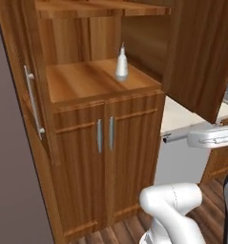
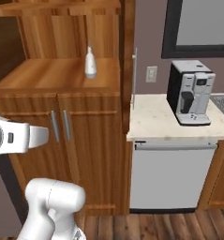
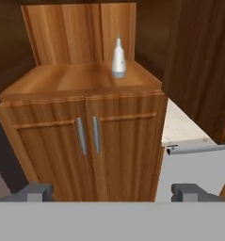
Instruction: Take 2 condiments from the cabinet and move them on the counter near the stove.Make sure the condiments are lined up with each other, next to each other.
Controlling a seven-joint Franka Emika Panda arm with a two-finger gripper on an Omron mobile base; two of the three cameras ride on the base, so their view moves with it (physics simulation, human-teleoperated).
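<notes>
One condiment, a whitish pear-shaped bottle [image 1: 121,66] [image 2: 90,63] [image 3: 118,60] with a thin nozzle, stands upright on the open cabinet's inner shelf [image 1: 87,81] [image 3: 62,80], toward its right back. My gripper [image 3: 113,193] hangs open well in front of the cabinet, above shelf height, with nothing between its fingertips [image 3: 38,192]. The hand [image 1: 211,137] shows at the right of the left base view. The beige counter [image 2: 155,119] [image 1: 180,116] runs right of the cabinet. The stove is out of view.
The cabinet's long doors stand swung open, one at left with a silver bar handle [image 1: 33,100], one at right [image 1: 201,52] over the counter. A coffee machine [image 2: 190,91] sits on the counter above a white dishwasher [image 2: 172,176]. Two closed lower doors [image 3: 85,136] sit under the shelf.
</notes>
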